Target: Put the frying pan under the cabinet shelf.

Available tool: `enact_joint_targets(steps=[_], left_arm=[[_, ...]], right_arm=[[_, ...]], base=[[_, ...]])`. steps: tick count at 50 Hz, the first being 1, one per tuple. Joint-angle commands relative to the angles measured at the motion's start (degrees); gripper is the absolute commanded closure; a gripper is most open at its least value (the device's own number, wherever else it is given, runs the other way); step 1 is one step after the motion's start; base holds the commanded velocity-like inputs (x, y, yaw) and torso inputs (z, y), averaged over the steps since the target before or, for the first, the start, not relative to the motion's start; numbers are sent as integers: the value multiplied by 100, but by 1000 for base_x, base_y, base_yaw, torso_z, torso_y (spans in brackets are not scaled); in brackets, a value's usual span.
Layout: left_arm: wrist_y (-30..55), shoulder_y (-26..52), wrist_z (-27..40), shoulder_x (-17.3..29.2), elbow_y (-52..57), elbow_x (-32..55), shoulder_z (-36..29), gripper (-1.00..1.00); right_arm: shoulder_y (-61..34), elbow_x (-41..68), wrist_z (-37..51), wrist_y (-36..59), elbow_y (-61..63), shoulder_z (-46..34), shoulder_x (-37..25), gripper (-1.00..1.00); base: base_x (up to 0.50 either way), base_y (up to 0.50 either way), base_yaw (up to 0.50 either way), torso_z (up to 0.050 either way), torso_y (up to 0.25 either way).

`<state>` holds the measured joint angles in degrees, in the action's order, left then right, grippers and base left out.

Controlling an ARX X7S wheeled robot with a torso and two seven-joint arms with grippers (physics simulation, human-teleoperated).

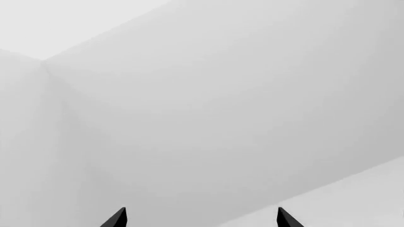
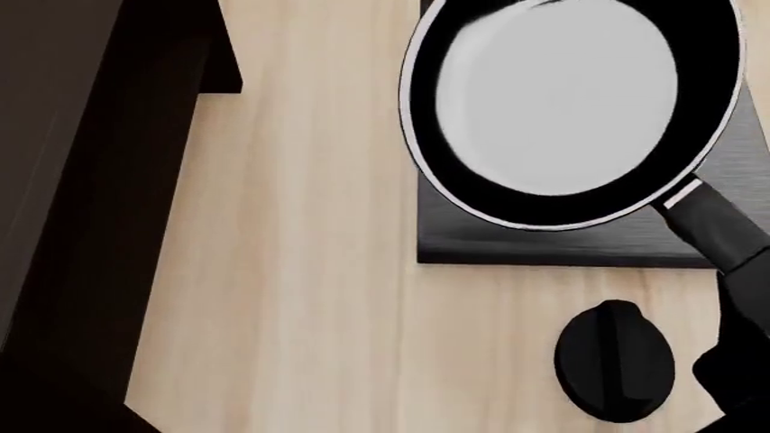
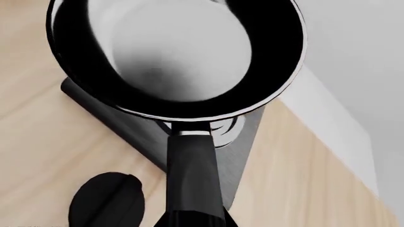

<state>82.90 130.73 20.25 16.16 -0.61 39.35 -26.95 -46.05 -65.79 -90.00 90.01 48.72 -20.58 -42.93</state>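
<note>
Head view shows the frying pan (image 2: 565,108) at the upper right, round and black with a pale glossy inside and a thin light rim. It lies over the black square burner plate (image 2: 542,245), whose near edge and left corner show below the pan's rim; whether the pan rests on the plate or is lifted just above it cannot be told. The pan's long black handle (image 2: 719,225) runs down toward the lower right edge of this view, where it meets the dark mass of the right hand (image 2: 740,361).

From the right wrist view the handle (image 3: 192,175) comes straight toward the camera and fills the lower middle. The right hand's fingers show at the bottom edge of that picture, closed on either side of the handle. The pan's bowl (image 3: 177,52) sits beyond, over the burner plate (image 3: 240,156).

A black round control knob (image 2: 616,363) sits on the light wooden bench (image 2: 325,271) just in front of the plate, beside the right hand.

The cabinet shelf (image 2: 85,180), dark brown and near black, takes up the left side of the head view, well apart from the pan, with bare bench between them.

In the left wrist view the left hand (image 1: 202,218) shows only two black fingertips (image 1: 117,218), set wide apart and holding nothing, before plain white walls.
</note>
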Motion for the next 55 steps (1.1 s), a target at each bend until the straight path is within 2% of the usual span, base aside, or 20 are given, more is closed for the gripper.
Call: enact_joint_targets(steps=[1,19,36,55], left_arm=[[176,109,43,11,47,77,156,-100],[261,-24,174,95,236,204,316,-100],[321,-155,280,206,383,352,393,-100],[281,-86,351,237,313,441,357,-100]], right_arm=[[-384,-25,1,-1,161,-262,-232,100],[-1332,465,1,-1,-225,-1038,-317,100],[-1520,673,1,-1,-213,-1475,-239,100],[-1242,978,1,-1,-54,-1183,-71,100]], base=[[0,0,0,0,0],[0,0,0,0,1],[0,0,0,0,1],[0,0,0,1,2]])
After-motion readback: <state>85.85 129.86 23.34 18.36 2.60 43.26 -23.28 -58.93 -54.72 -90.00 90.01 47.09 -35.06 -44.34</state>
